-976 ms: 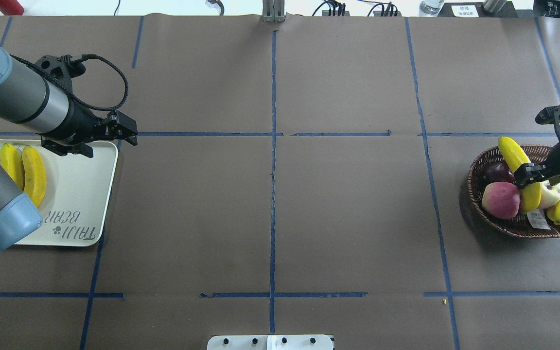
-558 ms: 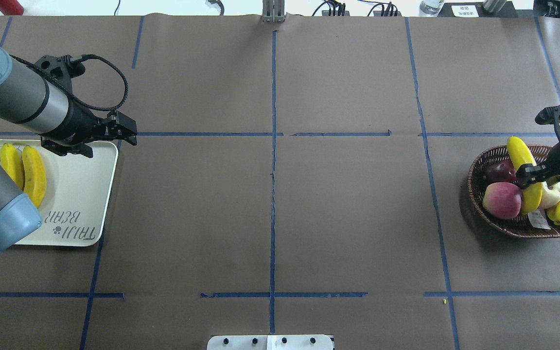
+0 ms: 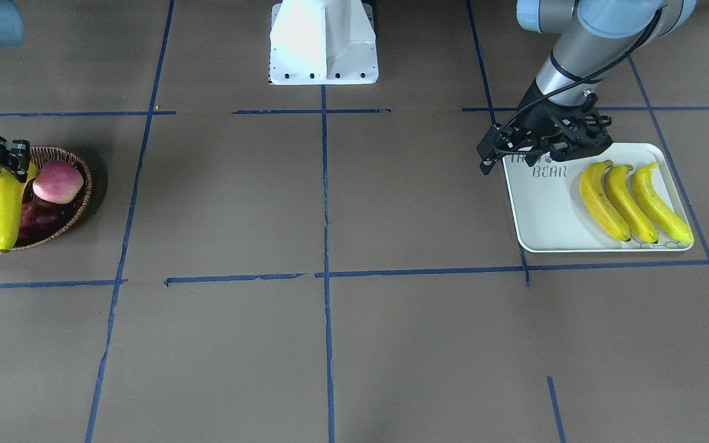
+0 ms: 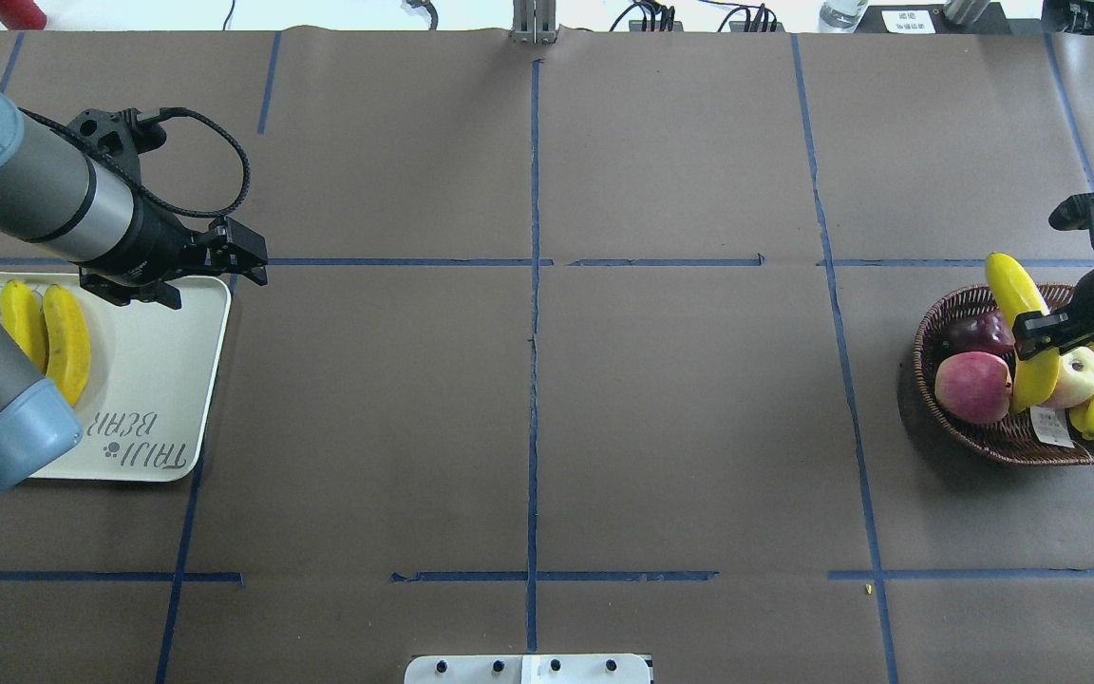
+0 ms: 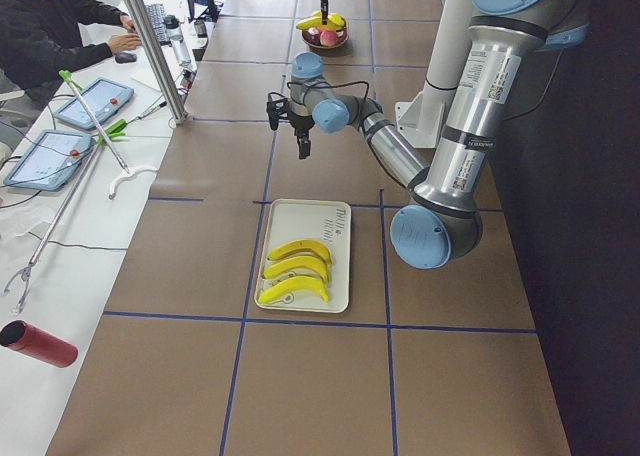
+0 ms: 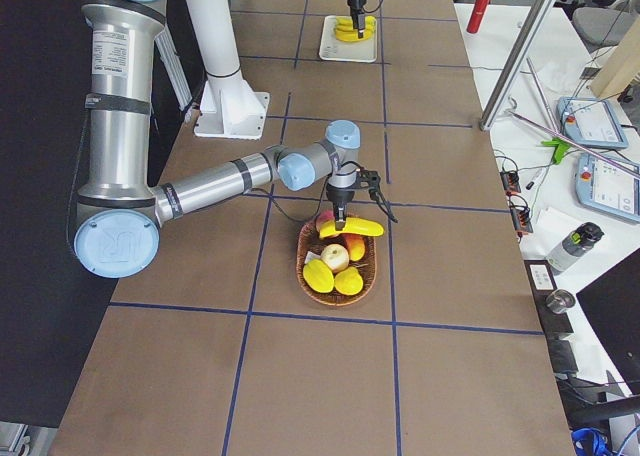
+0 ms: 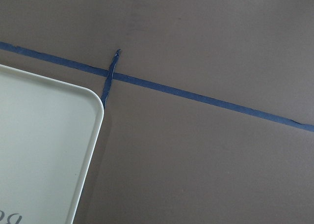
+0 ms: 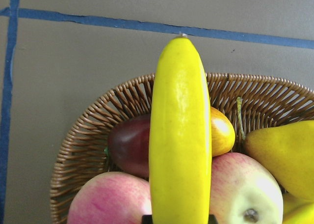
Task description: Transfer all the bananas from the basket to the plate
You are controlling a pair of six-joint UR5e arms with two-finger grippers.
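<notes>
Close in, my right wrist camera shows a banana (image 8: pixel 180 135) running straight out from between my jaws. The jaws show only as dark corners at the bottom edge, one on each side of it. Its far tip reaches past the rim of the basket (image 8: pixel 83 150), over the bare table (image 8: pixel 73 62). Beneath it lie a dark red fruit (image 8: pixel 128 148), a pink-red apple (image 8: pixel 113 204), a pale apple (image 8: pixel 245 194) and a yellow fruit (image 8: pixel 279 155) that may be a pear, though the frame cuts it off.

From overhead, my right gripper (image 4: pixel 1038 336) is clamped across the banana's middle, above the basket at the table's right end. The view from my right side adds what those two cannot: the banana hangs level, above the pile rather than in it.

Far across the table, my left gripper (image 4: pixel 245 258) hangs over a corner of the plate (image 4: pixel 158 380) with nothing in it that I can see. No finger enters its wrist camera, which shows only that rounded corner and crossed blue tape (image 7: pixel 196 94), and it stands wide open. Overhead, my arm leaves only two bananas on the plate in sight. The front-facing view shows three bananas (image 3: pixel 630 203) side by side, at the end away from the lettering. The banana I hold is well apart from the plate, at the opposite end of the table.
</notes>
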